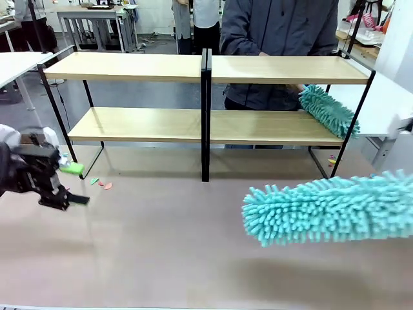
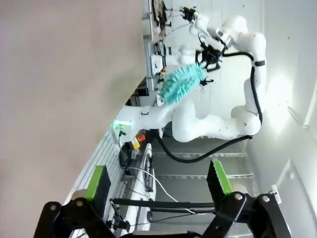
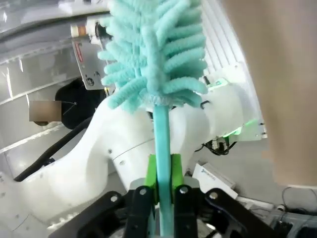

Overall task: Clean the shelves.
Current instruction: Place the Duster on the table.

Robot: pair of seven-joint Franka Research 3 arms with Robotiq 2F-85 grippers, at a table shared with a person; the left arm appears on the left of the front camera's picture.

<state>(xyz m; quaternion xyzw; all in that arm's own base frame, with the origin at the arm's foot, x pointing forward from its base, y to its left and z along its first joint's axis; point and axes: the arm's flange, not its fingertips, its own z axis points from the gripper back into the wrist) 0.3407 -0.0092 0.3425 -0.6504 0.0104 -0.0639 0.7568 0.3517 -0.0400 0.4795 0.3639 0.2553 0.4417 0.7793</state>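
Light wood shelves (image 1: 135,124), black metal frame; duster (image 1: 329,210) perhaps chenille

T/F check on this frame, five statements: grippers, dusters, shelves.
1. The right gripper is shut on a teal duster. True.
2. The left gripper holds a cloth. False: its jaws stand open with nothing between them.
3. A second teal duster lies at the right end of the lower board of the shelves, by the person's hand. True.
4. The robot's duster is touching the top shelf. False: it hangs over the beige tabletop, in front of the shelves.
5. The shelves have three tiers. False: two boards, with a black central divider.
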